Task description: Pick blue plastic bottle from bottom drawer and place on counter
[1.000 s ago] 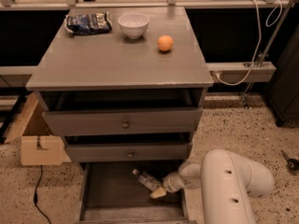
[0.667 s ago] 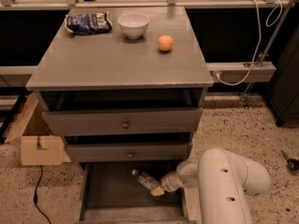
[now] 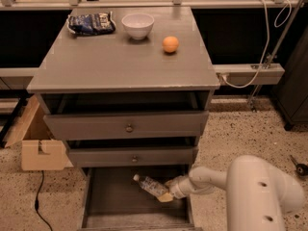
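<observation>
Clear blue-labelled plastic bottle (image 3: 150, 185): in grey bottom drawer (image 3: 113, 201), right side.
Gripper (image 3: 167, 195): at its base; closure cannot be told.
Grasp: to be confirmed, lifting next.

1. The gripper (image 3: 167, 195), sitting low in the bottom drawer (image 3: 110, 201) towards its right side, is covering the lower end of the blue plastic bottle (image 3: 150, 185)
2. The bottle's label is showing print too small to read
3. The bottom drawer's front edge and the white arm (image 3: 255, 191) are running off the lower picture edge
4. The rear of the bottom drawer is lying hidden beneath the middle drawer (image 3: 132, 157)
5. The insides of the middle drawer and the top drawer (image 3: 127, 126) are lying in deep shadow
</observation>
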